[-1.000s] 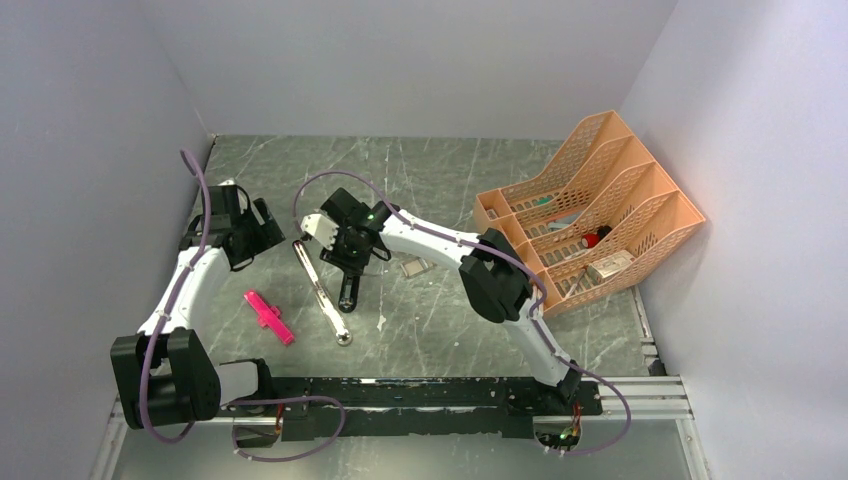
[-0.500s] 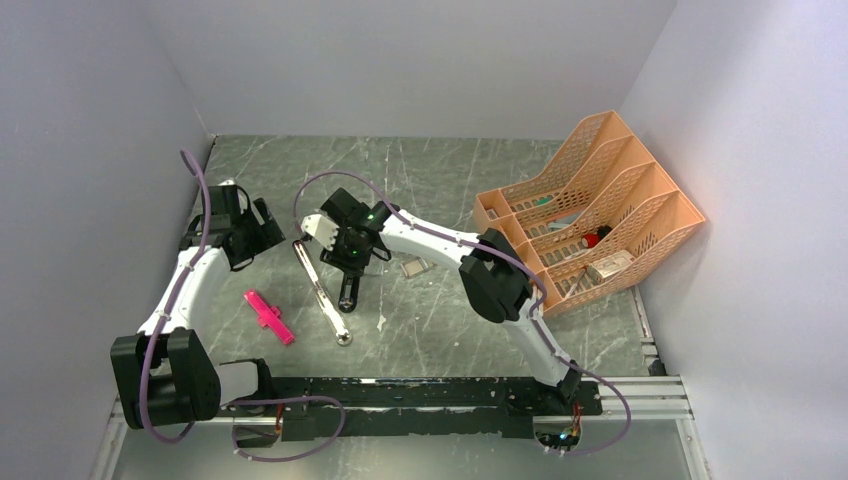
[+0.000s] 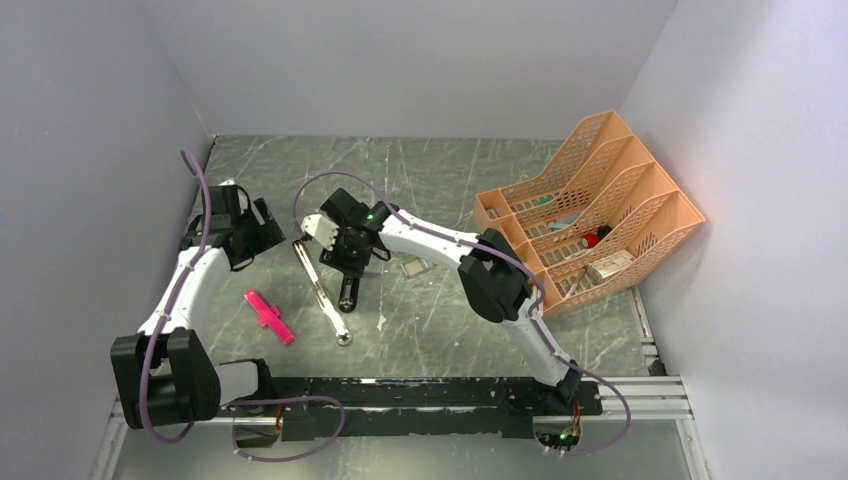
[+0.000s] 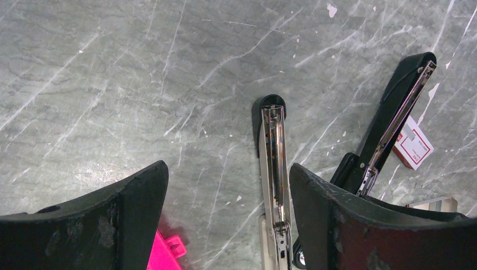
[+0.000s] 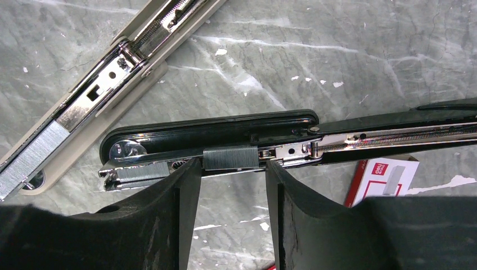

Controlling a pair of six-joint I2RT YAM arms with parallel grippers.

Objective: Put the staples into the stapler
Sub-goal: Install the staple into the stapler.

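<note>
**Q:** What is the wide picture, and how far along is the loading?

**A:** A grey marble table (image 3: pixel 450 170) is walled on three sides, with an orange file rack (image 3: pixel 600 200) at its right edge. Mid-table, the black stapler (image 5: pixel 225 126) lies folded open with its chrome rail bared. One strip of staples (image 5: pixel 230 158) already rests on that rail. More seem to sit nearer the nose, though glare makes that unsure. What is left is probably to seat the strip and swing the top shut.

**Q:** What are the grippers doing?

**A:** The right gripper (image 5: pixel 232 169) hangs over the rail with its fingers parted. The strip sits between them with a thin gap on each side, so it looks let go. The left gripper (image 4: pixel 228 169) is spread wide and holds nothing.

**Q:** Is there room to move?

**A:** It is tight on the left, where a grey stapler (image 5: pixel 112 73), also open, lies just beside the black one. The red-and-white staple box (image 5: pixel 388 174) sits near the other side. A pink plastic piece (image 3: pixel 270 317) lies nearer the arm bases. The walls and rack are well apart.
</note>
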